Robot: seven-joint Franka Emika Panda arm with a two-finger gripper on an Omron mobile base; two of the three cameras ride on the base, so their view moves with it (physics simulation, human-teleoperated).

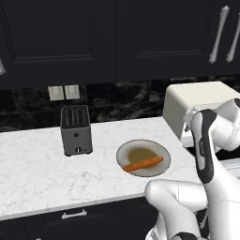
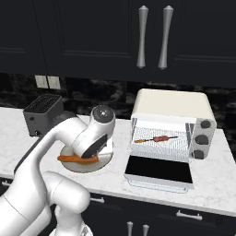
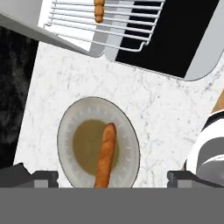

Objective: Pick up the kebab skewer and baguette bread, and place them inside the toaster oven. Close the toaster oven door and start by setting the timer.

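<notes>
Hand view has the pincer (image 3: 109, 180) spread wide above the baguette bread (image 3: 105, 155) on its plate (image 3: 70, 118). Kebab skewer (image 2: 156, 138) already sits on the rack inside the toaster oven (image 2: 173, 103), toaster oven door (image 2: 159, 172) dropped flat onto the desk (image 2: 216, 177).

From behind the arm on its left, one camera looks forward and down across the marble counter (image 1: 37, 173), taking in the slot toaster (image 1: 76, 130), the plate (image 1: 159, 168) and a corner of the toaster oven (image 1: 201, 96). Its partner on the right faces the same counter from the other side, with the toaster oven (image 2: 177, 107) square in front and the plate (image 2: 105, 161) half behind the arm. The hand camera hangs much nearer, staring straight down on the plate (image 3: 70, 122) and the wire rack (image 3: 131, 30).
</notes>
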